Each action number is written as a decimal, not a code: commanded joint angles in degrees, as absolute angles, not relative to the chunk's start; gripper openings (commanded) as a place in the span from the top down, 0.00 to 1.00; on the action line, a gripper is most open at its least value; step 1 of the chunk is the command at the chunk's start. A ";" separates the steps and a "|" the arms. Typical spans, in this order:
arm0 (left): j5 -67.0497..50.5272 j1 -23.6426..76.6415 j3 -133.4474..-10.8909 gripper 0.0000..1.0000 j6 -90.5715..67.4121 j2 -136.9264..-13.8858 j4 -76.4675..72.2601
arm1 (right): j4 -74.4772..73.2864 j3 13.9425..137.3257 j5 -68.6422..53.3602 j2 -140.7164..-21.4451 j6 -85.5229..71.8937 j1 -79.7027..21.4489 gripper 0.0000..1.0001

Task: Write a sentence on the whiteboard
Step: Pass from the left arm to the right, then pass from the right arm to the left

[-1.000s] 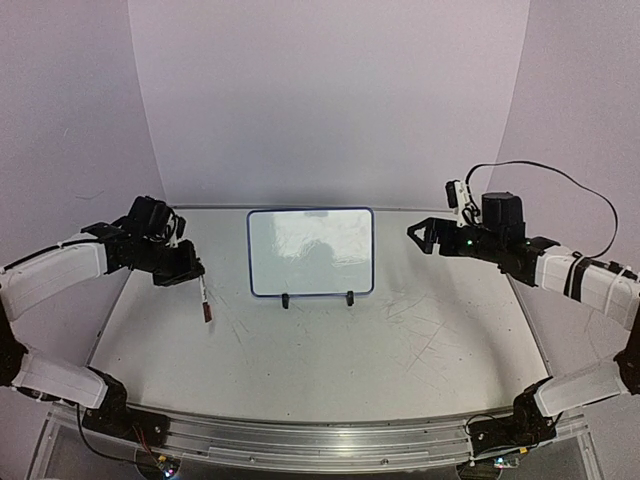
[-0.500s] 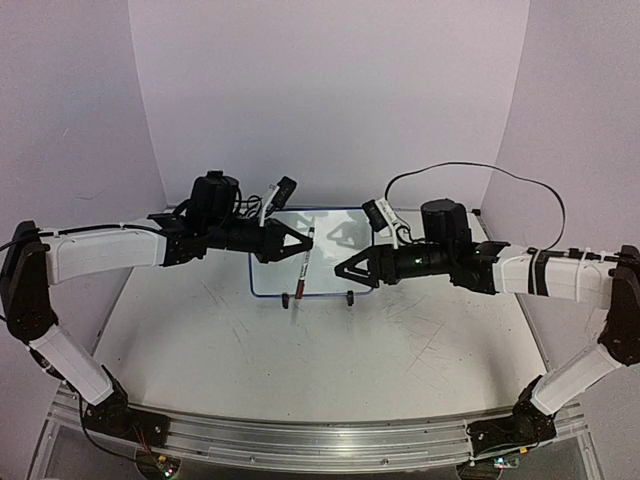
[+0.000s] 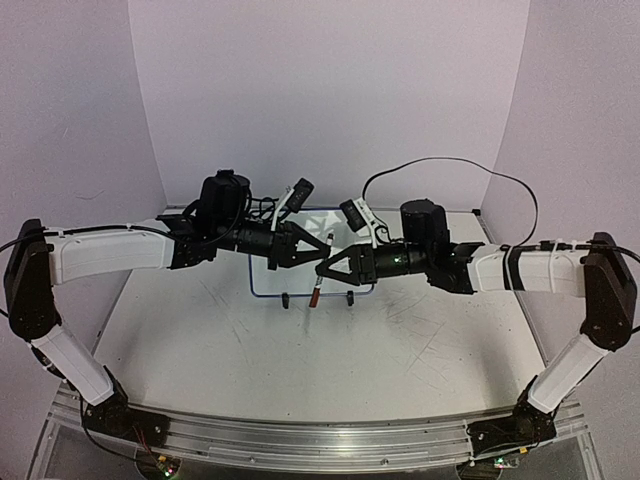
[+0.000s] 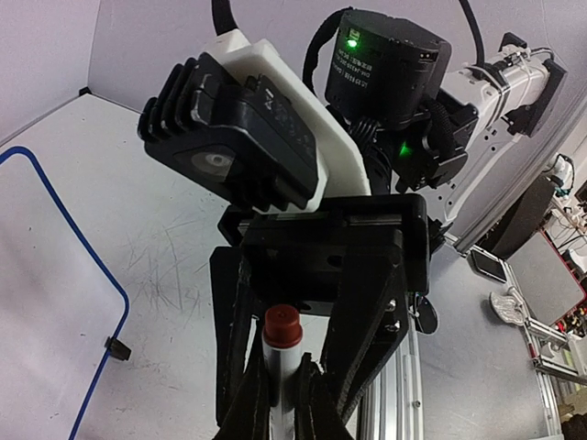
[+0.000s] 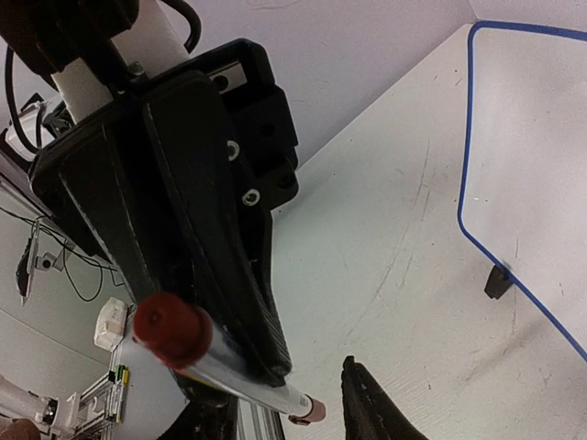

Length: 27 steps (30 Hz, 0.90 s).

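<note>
The whiteboard (image 3: 262, 280) stands at the back middle of the table on two black clip feet, largely hidden behind both arms; its blue frame also shows in the left wrist view (image 4: 55, 192) and the right wrist view (image 5: 463, 183). No sentence shows on the parts of the board in view. My left gripper (image 3: 325, 244) is shut on a silver marker (image 4: 280, 353) with red ends, which hangs down in front of the board (image 3: 317, 292). My right gripper (image 3: 323, 270) meets it from the right. Its jaws straddle the marker's lower end (image 5: 307, 410), with a gap still showing beside one finger (image 5: 367, 408).
A scratched white table (image 3: 300, 350) carries the board. An aluminium rail (image 3: 320, 440) runs along the near edge between the arm bases. The right arm's black cable (image 3: 440, 165) loops above it. Pale purple walls close off the back and sides.
Both arms swung in from the sides to meet in front of the whiteboard. The left one carried the marker there. The right jaws have narrowed around the marker's lower end.
</note>
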<state>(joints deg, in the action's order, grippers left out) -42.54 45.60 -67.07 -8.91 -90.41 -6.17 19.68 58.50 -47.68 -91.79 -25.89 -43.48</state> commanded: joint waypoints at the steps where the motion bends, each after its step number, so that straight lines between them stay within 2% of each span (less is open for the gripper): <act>1: -43.95 45.99 -69.23 1.00 -9.05 -89.57 -8.70 | 23.81 61.59 -49.41 -93.07 -25.96 -44.82 0.66; 5: -43.10 45.99 -69.51 1.00 -10.15 -89.49 -8.70 | 24.47 61.25 -49.26 -92.68 -26.05 -45.33 0.87; 6: -41.80 45.97 -69.52 1.00 -10.86 -89.03 -8.65 | 24.83 60.78 -48.58 -92.22 -26.29 -45.27 1.00; 7: -39.97 45.97 -69.40 0.98 -11.39 -88.42 -8.63 | 24.93 60.21 -47.96 -91.71 -26.35 -45.29 1.00; 9: -36.24 45.71 -68.28 0.65 -12.89 -86.52 -8.70 | 25.24 58.91 -45.28 -90.35 -26.54 -45.26 1.00; 10: -34.74 45.63 -67.22 0.53 -13.30 -85.37 -8.83 | 25.49 58.42 -44.28 -89.54 -26.82 -45.27 1.00; 11: -32.81 45.67 -65.01 0.29 -13.98 -83.57 -9.48 | 25.80 57.89 -42.83 -88.49 -27.41 -45.30 1.00; 12: -32.44 45.67 -64.04 0.18 -14.33 -82.13 -9.82 | 26.16 57.62 -42.39 -87.89 -27.95 -45.27 1.00; 15: -32.89 45.69 -57.71 0.03 -18.48 -77.84 -14.88 | 28.93 57.26 -38.21 -85.63 -32.55 -45.27 1.00; 22: -38.49 45.79 -49.26 0.01 -30.37 -75.42 -29.69 | 39.39 56.44 -34.87 -83.85 -42.59 -45.48 1.00; 25: -39.54 45.80 -49.79 0.04 -31.72 -76.76 -30.97 | 41.62 56.47 -34.64 -83.55 -43.86 -45.86 1.00; 26: -40.90 45.82 -50.34 0.11 -32.22 -77.59 -32.07 | 41.86 56.97 -34.71 -83.63 -43.73 -46.37 1.00; 27: -41.10 45.80 -50.44 0.13 -32.38 -77.64 -32.25 | 41.84 57.05 -34.72 -83.65 -43.74 -46.51 1.00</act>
